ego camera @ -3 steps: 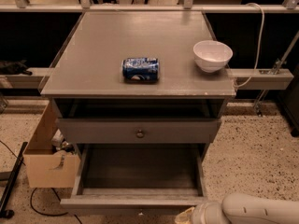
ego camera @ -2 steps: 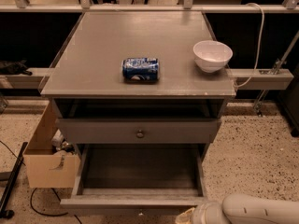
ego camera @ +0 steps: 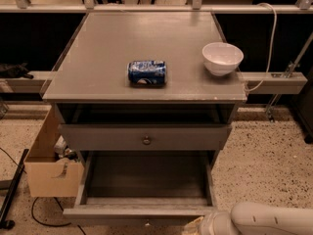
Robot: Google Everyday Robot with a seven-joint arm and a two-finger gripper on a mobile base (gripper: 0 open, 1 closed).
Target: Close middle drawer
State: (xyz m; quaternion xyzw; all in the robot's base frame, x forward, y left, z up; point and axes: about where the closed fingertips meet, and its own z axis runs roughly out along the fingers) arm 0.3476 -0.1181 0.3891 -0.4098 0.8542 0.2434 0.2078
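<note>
The middle drawer (ego camera: 142,210) is pulled far out of the grey cabinet (ego camera: 146,43). It is a long deep tray with a pale worn front rim and looks empty inside. Above it is a grey drawer front (ego camera: 98,137) with a bigger tarnished round knob (ego camera: 146,140), pulled out slightly. My gripper (ego camera: 199,225) is at the bottom edge of the camera view, just below and right of the middle drawer's front rim. The white arm (ego camera: 266,218) runs off to the right behind it. Most of the gripper is cut off by the frame.
A blue can (ego camera: 146,72) lies on its side on the cabinet top, with a white bowl (ego camera: 222,58) at the right edge. A cardboard box (ego camera: 49,173) stands on the floor left of the cabinet, beside black cables (ego camera: 14,190). A rail (ego camera: 274,82) and a white cable (ego camera: 270,43) are at right.
</note>
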